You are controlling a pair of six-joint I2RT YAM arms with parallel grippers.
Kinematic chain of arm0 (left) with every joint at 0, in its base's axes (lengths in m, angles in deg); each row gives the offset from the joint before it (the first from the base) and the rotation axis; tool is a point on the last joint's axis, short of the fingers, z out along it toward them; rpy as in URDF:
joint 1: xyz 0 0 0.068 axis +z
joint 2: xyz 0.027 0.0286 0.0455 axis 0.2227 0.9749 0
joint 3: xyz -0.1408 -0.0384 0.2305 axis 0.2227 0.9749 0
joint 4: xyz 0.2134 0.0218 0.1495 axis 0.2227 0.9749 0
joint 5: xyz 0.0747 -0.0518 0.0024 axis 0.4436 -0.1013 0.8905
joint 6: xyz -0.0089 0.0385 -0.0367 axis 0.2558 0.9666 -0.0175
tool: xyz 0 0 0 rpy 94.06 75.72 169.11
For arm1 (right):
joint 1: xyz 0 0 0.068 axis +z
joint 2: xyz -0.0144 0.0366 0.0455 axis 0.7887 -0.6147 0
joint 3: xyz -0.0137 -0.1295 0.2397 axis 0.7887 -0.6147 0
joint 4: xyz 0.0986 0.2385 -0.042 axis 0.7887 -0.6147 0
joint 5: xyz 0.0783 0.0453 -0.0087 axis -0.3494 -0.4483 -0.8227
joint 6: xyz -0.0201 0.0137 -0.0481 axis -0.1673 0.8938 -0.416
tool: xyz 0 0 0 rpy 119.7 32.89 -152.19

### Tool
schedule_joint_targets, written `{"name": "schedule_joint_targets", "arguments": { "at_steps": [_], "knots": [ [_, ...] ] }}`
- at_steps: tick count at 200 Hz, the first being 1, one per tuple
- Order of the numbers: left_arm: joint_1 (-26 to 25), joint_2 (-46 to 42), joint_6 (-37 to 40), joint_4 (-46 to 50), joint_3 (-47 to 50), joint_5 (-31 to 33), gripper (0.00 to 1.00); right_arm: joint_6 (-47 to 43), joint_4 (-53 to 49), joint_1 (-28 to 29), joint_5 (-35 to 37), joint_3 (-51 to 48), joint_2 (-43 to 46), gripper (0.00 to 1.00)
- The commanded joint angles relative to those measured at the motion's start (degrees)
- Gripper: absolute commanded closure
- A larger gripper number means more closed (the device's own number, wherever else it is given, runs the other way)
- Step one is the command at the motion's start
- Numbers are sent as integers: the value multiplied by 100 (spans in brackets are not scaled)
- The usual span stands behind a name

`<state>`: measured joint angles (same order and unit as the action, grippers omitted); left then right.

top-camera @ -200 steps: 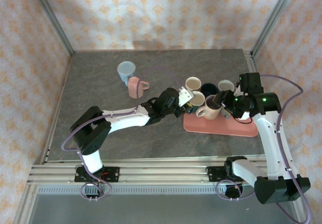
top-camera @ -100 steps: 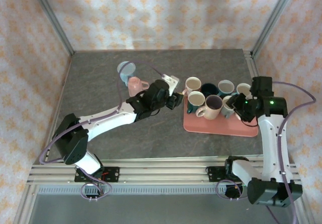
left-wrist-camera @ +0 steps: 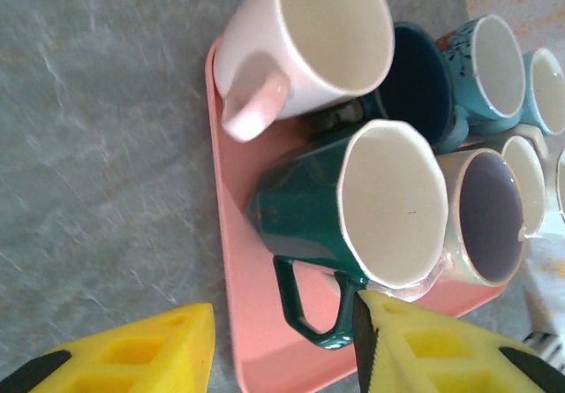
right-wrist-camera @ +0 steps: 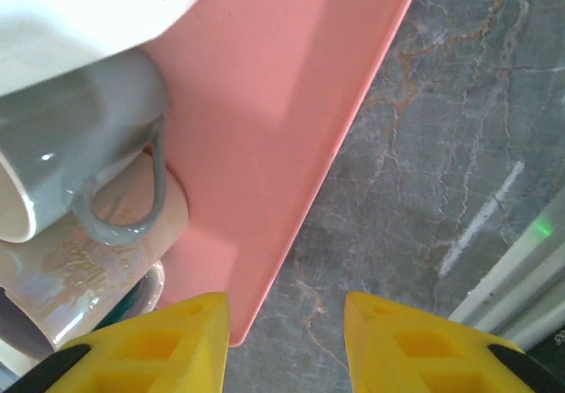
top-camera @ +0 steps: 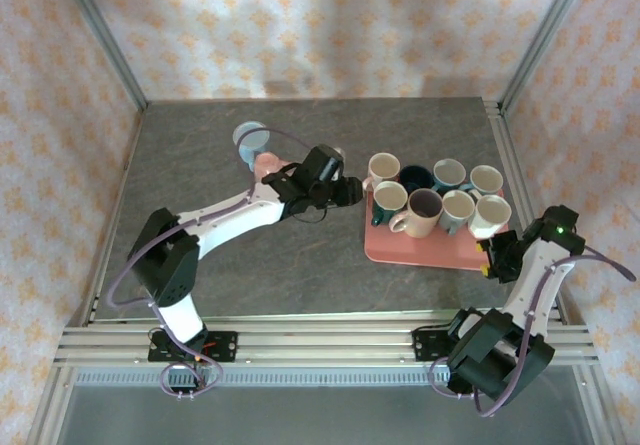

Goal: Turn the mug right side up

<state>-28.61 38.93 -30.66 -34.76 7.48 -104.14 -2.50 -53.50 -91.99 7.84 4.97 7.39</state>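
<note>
Two mugs stand upside down on the grey table at the back left: a pink mug point(top-camera: 263, 165), partly hidden behind my left arm, and a light blue mug point(top-camera: 250, 138) just beyond it. My left gripper point(top-camera: 348, 192) hovers open at the left edge of the pink tray point(top-camera: 440, 250). In the left wrist view its jaws point(left-wrist-camera: 282, 349) stand wide apart, with the handle of an upright green mug point(left-wrist-camera: 305, 203) between them and nothing gripped. My right gripper point(top-camera: 492, 260) is open at the tray's near right corner. In its wrist view the right gripper point(right-wrist-camera: 287, 340) straddles the tray's point(right-wrist-camera: 265, 102) corner.
Several upright mugs crowd the tray, among them a cream mug point(top-camera: 383, 168), a beige mug point(top-camera: 420, 211) and a grey mug point(right-wrist-camera: 79, 137). Metal rails point(top-camera: 330, 345) run along the near edge. Patterned walls close in the sides and back.
My right arm let go of the beige mug on the tray and swung away to the near right. My left gripper drew back from the tray to its left edge.
</note>
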Motion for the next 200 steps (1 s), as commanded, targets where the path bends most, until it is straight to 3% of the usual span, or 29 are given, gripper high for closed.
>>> {"name": "schedule_joint_targets", "arguments": {
  "at_steps": [1, 49, 151, 200],
  "knots": [
    [47, 227, -909, 14, -100, -477, 55, 590, 566, -32, -90, -421, 46, 60],
    [52, 572, -1336, -391, 39, -697, 57, 1024, 1609, -28, -177, -1606, -2, 65],
    [52, 932, -2017, -1372, 477, -773, 59, 1061, 2609, -24, -341, -1823, -686, 68],
    [58, 1271, -2328, -1737, 508, -785, 59, 1181, 2871, 134, -234, -1938, -966, 73]
  ]
}}
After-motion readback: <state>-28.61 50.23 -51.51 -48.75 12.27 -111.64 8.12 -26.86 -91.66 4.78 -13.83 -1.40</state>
